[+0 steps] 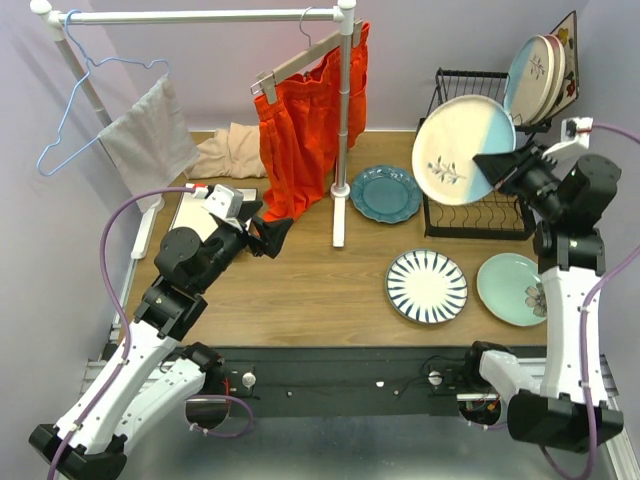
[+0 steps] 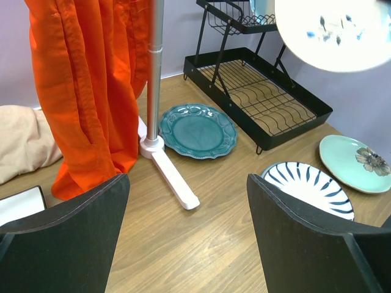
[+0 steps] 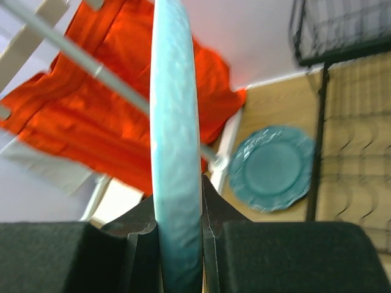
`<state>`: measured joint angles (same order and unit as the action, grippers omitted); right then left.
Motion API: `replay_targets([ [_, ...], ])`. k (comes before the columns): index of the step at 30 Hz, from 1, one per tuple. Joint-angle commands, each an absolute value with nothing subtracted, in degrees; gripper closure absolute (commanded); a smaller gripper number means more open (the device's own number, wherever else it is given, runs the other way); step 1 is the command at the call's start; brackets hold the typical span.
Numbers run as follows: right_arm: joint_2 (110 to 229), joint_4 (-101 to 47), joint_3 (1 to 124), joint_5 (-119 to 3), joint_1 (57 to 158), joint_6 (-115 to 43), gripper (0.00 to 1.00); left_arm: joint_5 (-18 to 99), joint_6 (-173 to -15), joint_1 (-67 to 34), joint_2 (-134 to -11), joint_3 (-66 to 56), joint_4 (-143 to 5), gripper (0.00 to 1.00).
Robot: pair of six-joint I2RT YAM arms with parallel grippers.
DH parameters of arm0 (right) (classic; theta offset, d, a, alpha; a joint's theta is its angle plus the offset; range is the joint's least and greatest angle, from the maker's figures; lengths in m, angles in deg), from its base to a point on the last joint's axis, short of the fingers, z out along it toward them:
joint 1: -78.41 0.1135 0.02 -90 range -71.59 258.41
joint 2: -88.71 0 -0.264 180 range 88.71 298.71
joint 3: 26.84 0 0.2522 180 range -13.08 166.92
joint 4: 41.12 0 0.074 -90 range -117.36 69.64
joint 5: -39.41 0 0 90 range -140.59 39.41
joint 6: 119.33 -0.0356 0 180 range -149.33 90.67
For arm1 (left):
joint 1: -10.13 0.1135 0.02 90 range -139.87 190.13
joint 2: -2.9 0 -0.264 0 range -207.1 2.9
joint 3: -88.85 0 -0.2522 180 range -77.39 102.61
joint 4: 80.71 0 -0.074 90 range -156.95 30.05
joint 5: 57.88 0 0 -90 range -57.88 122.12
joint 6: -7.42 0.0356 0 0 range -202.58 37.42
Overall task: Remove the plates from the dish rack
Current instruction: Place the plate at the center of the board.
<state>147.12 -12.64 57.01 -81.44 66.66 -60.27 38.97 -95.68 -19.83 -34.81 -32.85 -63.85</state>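
Top external view: a white rail [image 1: 200, 16] spans the back of the desk [image 1: 320, 290]. An orange garment [image 1: 300, 120] hangs from it, and its post stands between the left arm and the rack [image 1: 478, 218]. A grey cloth [image 1: 148, 140] hangs at the rail's left end, and a beige cloth [image 1: 228, 152] lies behind the garment.

Three plates lie flat on the desk. A teal plate [image 1: 385, 194] sits between the rail's foot and the rack's left edge. A striped plate [image 1: 427, 286] lies in front of the rack, and a mint plate [image 1: 508, 290] is to its right, close to the right arm. More plates [image 1: 545, 72] stand on edge in the rack's upper shelf.

The right gripper [image 1: 497, 166] is clamped on the rim of a cream-and-blue plate [image 1: 455, 150], held tilted in the air above the rack's base. In the right wrist view its fingers [image 3: 140, 244] press both faces of the rim. The left gripper [image 1: 272, 236] hovers over the desk near the garment, jaws wide apart, holding nothing.
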Motion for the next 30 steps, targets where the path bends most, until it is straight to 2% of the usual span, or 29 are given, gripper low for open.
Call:
replay_targets([
  [1,140.22,-16.56,50.57,-92.67,66.46,-69.05,0.99,37.57,-95.85,-19.58,-34.1,-32.74,-63.52,0.13],
  [13,133.01,-11.54,30.53,-97.43,68.39,-70.02,0.99,37.39,-95.85,-19.49,-34.36,-32.65,-63.52,0.13],
  [21,135.28,-12.33,29.02,-98.49,69.97,-70.02,0.99,37.04,-95.85,-19.49,-34.27,-32.65,-63.52,0.13],
  [24,136.52,-13.03,29.11,-98.06,72.34,-69.93,0.99,37.04,-95.76,-19.49,-34.45,-32.56,-63.43,0.13],
  [30,140.91,-16.1,29.11,-88.57,87.62,-71.42,0.99,36.86,-95.85,-19.49,-33.92,-32.65,-63.43,0.13],
])
